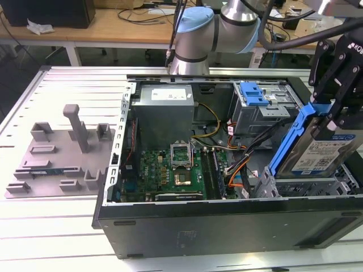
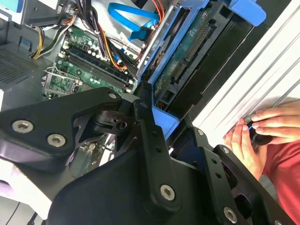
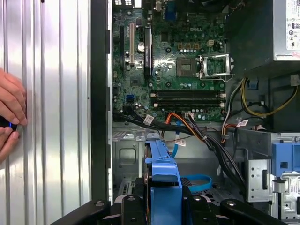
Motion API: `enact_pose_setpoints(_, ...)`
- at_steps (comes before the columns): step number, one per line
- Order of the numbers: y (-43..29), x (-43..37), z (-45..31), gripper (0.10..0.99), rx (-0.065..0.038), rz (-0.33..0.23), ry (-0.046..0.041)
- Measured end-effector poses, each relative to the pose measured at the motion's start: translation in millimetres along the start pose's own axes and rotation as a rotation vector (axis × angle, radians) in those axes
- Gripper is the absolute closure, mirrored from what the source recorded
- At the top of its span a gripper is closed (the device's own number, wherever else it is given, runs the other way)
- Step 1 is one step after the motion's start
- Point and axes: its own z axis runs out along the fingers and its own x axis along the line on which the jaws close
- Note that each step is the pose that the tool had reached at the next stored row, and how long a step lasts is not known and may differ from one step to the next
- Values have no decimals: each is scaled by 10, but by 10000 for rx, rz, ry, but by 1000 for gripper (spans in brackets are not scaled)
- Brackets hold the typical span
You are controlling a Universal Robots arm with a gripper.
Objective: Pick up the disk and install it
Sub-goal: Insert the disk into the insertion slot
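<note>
In the exterior view, the end effector (image 1: 332, 110) is grasping the disk (image 1: 323, 150), tilted above the case (image 1: 227, 221) at 3 o'clock; a tray (image 1: 57, 164) lies at 9 o'clock. In both wrist views, a person's hands (image 2: 267, 129) rest on the tabletop (image 3: 56, 140) beside the case.

the arm (image 1: 195, 34) stands at the far side and stretches toward the exterior view's right, wrist bent down. its black gripper (image 1: 332, 110) hangs straight down, fingers (image 2: 145, 131) clamped on the disk (image 1: 323, 150), gripping its blue bracket.
</note>
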Motion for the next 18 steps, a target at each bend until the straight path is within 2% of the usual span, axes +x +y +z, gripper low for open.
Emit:
enact_pose_setpoints(8,-2,3,117,718,0,0,-1)
enact_pose_setpoints(10,-3,4,180,718,0,0,-1)
enact_pose_setpoints(18,-6,8,345,718,13,-1,-1)
